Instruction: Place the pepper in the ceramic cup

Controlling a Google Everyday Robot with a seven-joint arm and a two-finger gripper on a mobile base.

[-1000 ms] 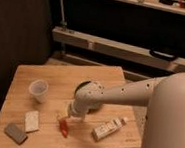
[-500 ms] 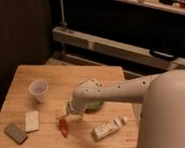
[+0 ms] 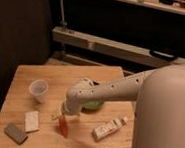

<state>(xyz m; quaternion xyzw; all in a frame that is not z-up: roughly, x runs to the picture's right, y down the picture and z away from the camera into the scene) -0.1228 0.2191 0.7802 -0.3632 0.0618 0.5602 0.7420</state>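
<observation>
The pepper [image 3: 63, 127] is a small red chili lying near the front edge of the wooden table [image 3: 60, 77]. My gripper [image 3: 65, 116] is right above it, at its upper end, at the tip of the white arm [image 3: 109, 90] that reaches in from the right. The ceramic cup [image 3: 39, 89] is a small whitish tapered cup standing upright on the table's left side, about a hand's width up and left of the gripper.
A wide green bowl [image 3: 93, 105] sits behind the arm, partly hidden by it. A white packet [image 3: 32, 121] and a grey block [image 3: 15, 132] lie at the front left. A white tube-like box [image 3: 109, 128] lies at the front right.
The arm's wrist has shifted a little to the left over the pepper. The cup and the other objects have not moved.
</observation>
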